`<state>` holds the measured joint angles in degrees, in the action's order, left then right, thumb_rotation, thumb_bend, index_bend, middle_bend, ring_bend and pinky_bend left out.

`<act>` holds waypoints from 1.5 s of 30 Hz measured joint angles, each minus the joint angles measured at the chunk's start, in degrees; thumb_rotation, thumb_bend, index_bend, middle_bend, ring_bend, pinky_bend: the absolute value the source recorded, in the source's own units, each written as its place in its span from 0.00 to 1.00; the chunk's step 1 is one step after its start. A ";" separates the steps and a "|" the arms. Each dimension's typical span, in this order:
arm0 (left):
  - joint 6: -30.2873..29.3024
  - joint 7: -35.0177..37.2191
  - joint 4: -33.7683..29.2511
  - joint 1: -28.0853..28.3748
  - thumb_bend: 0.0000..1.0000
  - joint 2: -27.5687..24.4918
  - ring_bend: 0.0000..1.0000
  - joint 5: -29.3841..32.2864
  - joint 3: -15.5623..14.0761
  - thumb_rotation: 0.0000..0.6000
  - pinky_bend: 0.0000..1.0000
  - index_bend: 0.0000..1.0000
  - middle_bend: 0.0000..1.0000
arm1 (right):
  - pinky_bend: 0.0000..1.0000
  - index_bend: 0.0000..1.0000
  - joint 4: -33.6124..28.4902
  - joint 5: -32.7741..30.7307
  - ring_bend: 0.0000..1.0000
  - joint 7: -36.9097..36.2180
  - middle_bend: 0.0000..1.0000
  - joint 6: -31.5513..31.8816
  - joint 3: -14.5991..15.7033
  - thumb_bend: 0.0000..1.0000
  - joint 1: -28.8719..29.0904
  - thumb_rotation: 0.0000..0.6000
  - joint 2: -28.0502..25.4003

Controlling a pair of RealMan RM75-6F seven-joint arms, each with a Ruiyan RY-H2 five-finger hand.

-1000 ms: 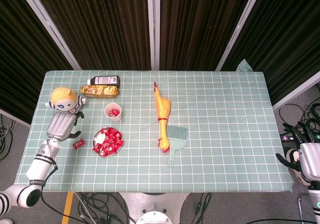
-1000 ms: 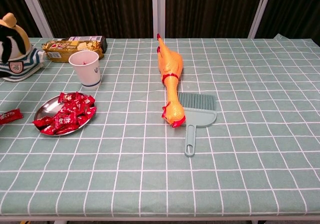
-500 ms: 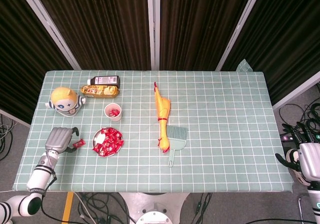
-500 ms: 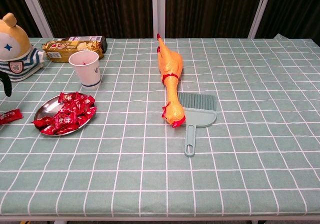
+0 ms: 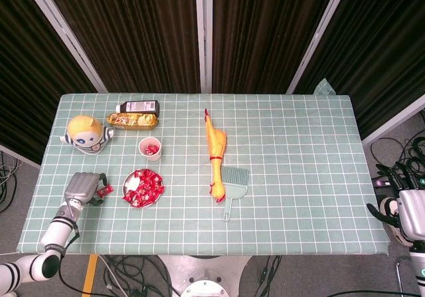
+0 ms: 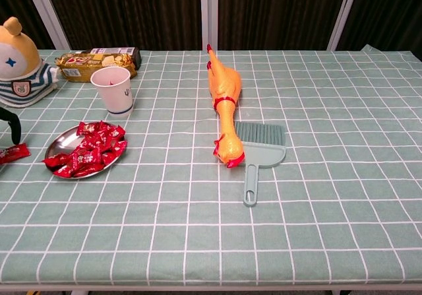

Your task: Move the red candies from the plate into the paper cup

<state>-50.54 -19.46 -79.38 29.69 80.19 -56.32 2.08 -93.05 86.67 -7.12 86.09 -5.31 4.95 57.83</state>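
Note:
A small metal plate point(image 5: 126, 179) point(image 6: 55, 143) piled with red candies point(image 5: 146, 188) point(image 6: 89, 151) sits at the table's left front. Behind it stands the white paper cup point(image 5: 143, 152) point(image 6: 112, 92), upright, with red candy showing inside in the head view. One loose red candy point(image 5: 104, 191) point(image 6: 13, 153) lies on the cloth left of the plate. My left hand point(image 5: 82, 186) is down at that candy, its dark fingers point(image 6: 12, 127) apart on either side and holding nothing. My right hand point(image 5: 405, 212) hangs off the table's right edge, empty, fingers spread.
A round-headed doll point(image 5: 86, 133) point(image 6: 18, 70), a snack packet point(image 5: 133, 119) and a dark bottle point(image 5: 138, 105) crowd the back left. A rubber chicken point(image 5: 215, 156) point(image 6: 224, 100) and a small dustpan brush point(image 5: 232, 183) point(image 6: 258, 148) lie mid-table.
My left hand has drawn back from beside the doll toward the front and now sits by the loose candy. The candy, plate, cup and right hand have not moved.

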 measured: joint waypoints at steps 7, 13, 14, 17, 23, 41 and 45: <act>1.22 -1.70 -1.07 0.67 0.21 -0.22 0.85 2.15 -0.28 1.00 1.00 0.53 0.93 | 0.33 0.17 0.09 -0.17 0.10 0.01 0.28 -0.16 -0.01 0.09 0.04 1.00 0.05; 0.39 -1.36 -2.13 0.59 0.21 -0.55 0.85 0.87 -0.57 1.00 1.00 0.55 0.93 | 0.33 0.17 0.02 -0.26 0.10 0.12 0.28 -0.41 -0.04 0.09 0.19 1.00 0.05; 0.26 -1.39 -1.83 0.59 0.21 -0.41 0.85 0.87 -0.55 1.00 1.00 0.55 0.92 | 0.33 0.17 0.01 -0.26 0.10 0.13 0.28 -0.39 -0.05 0.09 0.18 1.00 0.04; -0.03 -1.32 -0.39 0.61 0.21 0.30 0.85 0.97 -0.37 1.00 1.00 0.55 0.92 | 0.33 0.17 -0.01 -0.28 0.10 0.12 0.28 -0.21 -0.02 0.09 0.05 1.00 -0.02; 0.53 -0.05 1.95 0.65 0.24 1.56 0.85 0.77 -0.25 1.00 1.00 0.57 0.92 | 0.34 0.17 -0.05 -0.39 0.10 0.13 0.28 -0.18 0.03 0.09 -0.05 1.00 -0.02; -1.86 5.06 2.10 -0.14 0.36 0.86 0.85 -3.06 1.47 1.00 1.00 0.67 0.93 | 0.34 0.17 -0.14 -0.39 0.10 0.18 0.28 -0.20 -0.02 0.09 -0.03 1.00 -0.16; -3.70 7.59 -1.35 0.47 0.36 -2.01 0.85 -5.64 4.23 1.00 1.00 0.67 0.93 | 0.34 0.17 -0.13 -0.28 0.10 0.22 0.28 -0.44 -0.01 0.09 0.15 1.00 -0.08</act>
<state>-54.24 -11.86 -80.73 30.16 78.18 -61.96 6.31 -93.18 86.39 -6.90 85.65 -5.33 5.11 57.76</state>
